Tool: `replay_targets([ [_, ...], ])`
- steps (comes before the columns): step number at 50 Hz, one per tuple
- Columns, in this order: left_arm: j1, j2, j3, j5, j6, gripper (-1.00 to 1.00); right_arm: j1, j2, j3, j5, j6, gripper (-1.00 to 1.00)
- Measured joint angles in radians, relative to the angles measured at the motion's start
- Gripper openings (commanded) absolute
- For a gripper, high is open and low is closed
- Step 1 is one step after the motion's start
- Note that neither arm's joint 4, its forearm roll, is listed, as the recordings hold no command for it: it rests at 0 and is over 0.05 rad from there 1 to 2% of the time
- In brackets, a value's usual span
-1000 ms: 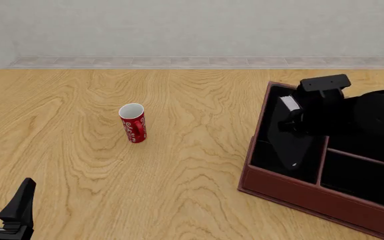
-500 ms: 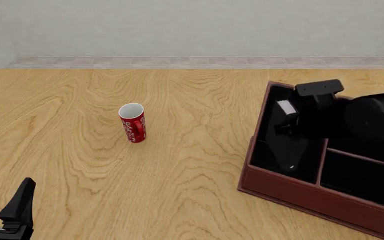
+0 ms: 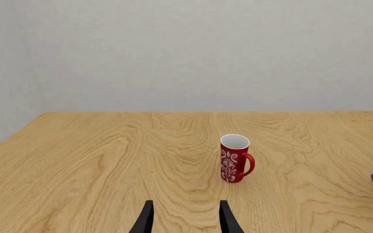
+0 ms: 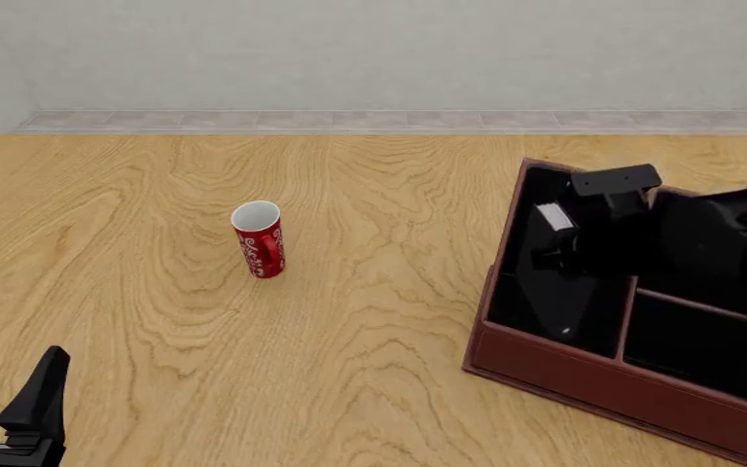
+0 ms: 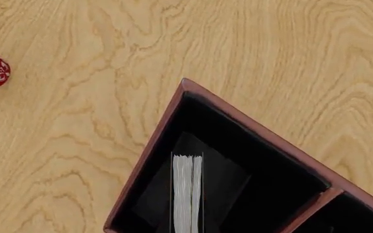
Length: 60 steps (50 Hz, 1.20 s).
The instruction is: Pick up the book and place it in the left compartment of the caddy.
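Between the right gripper's (image 4: 568, 255) fingers, book (image 5: 187, 191) held on edge, white page edge facing the wrist camera, long axis running down into the caddy's (image 4: 607, 375) left compartment (image 4: 558, 292). Fingers clamped on it. Left gripper (image 3: 185, 221) spread, holding nothing, well apart.

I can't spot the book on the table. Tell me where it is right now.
In the front view the book is at the right, held by the right gripper inside the caddy's left compartment, far from the red mug.

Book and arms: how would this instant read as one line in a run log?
book: held on edge by right pincer, inside caddy left compartment | left pincer: open, idle | mug: upright on table
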Motion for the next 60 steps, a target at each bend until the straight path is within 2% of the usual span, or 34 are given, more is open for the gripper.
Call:
replay_targets([
  [29, 0.0, 0.0, 0.0, 0.0, 0.0, 1.0, 0.003, 0.027, 0.02, -0.024, 0.006, -1.0],
  [30, 0.0, 0.0, 0.0, 0.0, 0.0, 1.0, 0.003, 0.028, 0.02, -0.024, 0.006, 1.0],
  [60, 0.0, 0.0, 0.0, 0.0, 0.0, 1.0, 0.001, 0.011, 0.016, -0.011, 0.018, 1.0],
])
